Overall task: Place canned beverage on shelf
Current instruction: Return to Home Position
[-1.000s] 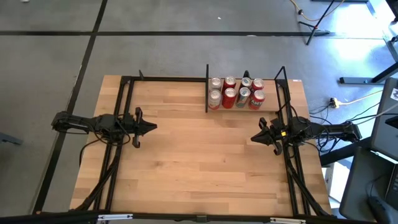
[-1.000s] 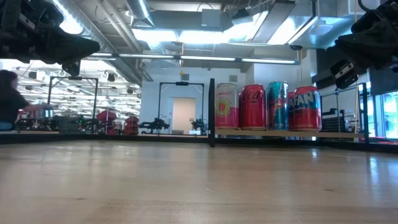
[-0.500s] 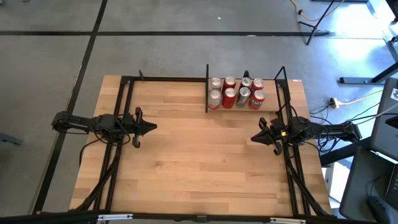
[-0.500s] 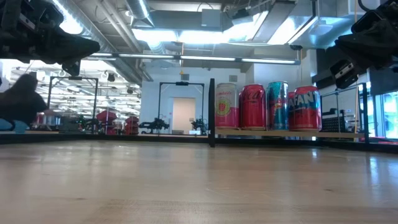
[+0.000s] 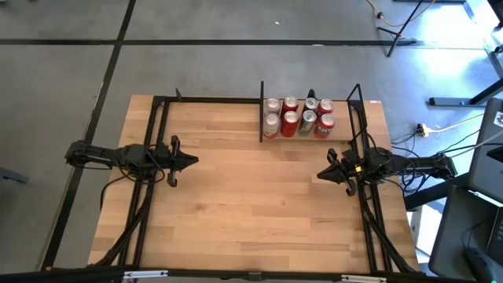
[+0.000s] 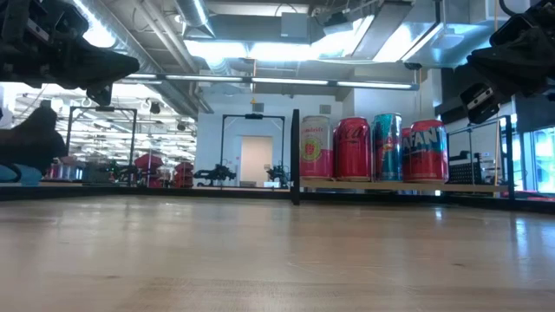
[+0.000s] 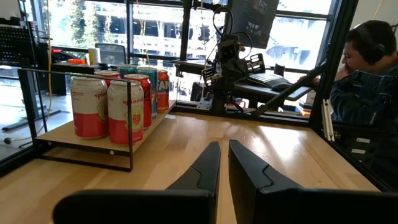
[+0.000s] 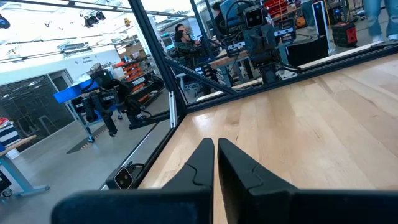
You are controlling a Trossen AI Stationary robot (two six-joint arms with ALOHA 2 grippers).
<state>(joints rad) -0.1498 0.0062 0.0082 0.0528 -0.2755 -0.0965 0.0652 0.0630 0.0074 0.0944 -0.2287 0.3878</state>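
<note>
Several beverage cans (image 5: 298, 116) stand upright in two rows on the narrow light-wood shelf (image 5: 310, 135) at the table's far right, between a dark divider (image 5: 261, 112) and thin black uprights. They also show in the low view (image 6: 373, 148) and the left wrist view (image 7: 118, 99). My left gripper (image 5: 194, 161) is shut and empty above the table's left side. My right gripper (image 5: 320, 174) is shut and empty above the table's right side, near of the shelf.
A black metal frame (image 5: 157, 101) runs along the table's far, left and right edges. The butcher-block tabletop (image 5: 251, 204) lies between the two arms. A person (image 7: 364, 74) sits beyond the table's right edge, and another (image 6: 26, 143) shows far off.
Both arms have kept still. The cans have not moved. A person far behind the table has shifted.
</note>
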